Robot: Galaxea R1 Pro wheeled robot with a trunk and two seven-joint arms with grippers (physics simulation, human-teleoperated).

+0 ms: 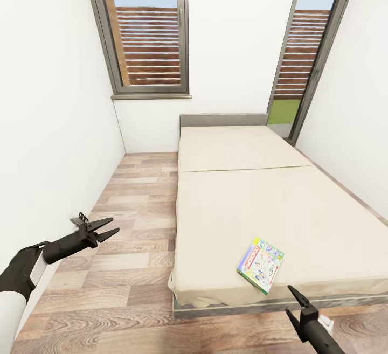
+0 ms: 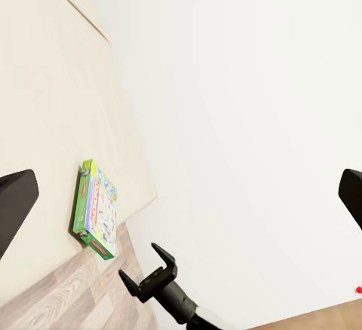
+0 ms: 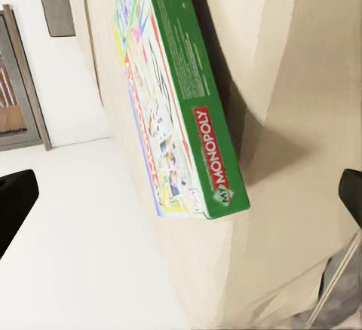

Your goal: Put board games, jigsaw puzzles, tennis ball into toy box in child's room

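Observation:
One board game (image 1: 260,265), a thin white-green Monopoly box, lies flat on the beige bed (image 1: 242,208) near its front edge, left of the middle. The left wrist view shows the same box (image 2: 96,209) from the side. In the right wrist view the box (image 3: 181,96) is close, its green edge with the red Monopoly band facing the camera. My right gripper (image 1: 288,300) is open just in front of the bed's foot edge, slightly right of the box and apart from it. Over the wooden floor left of the bed, my left gripper (image 1: 115,224) is open with nothing in it.
The bed's grey headboard (image 1: 223,119) stands against the far wall to the right of a window (image 1: 148,30). A tall glazed door (image 1: 302,52) is at the back right. A strip of wooden floor (image 1: 140,208) runs between the white left wall and the bed.

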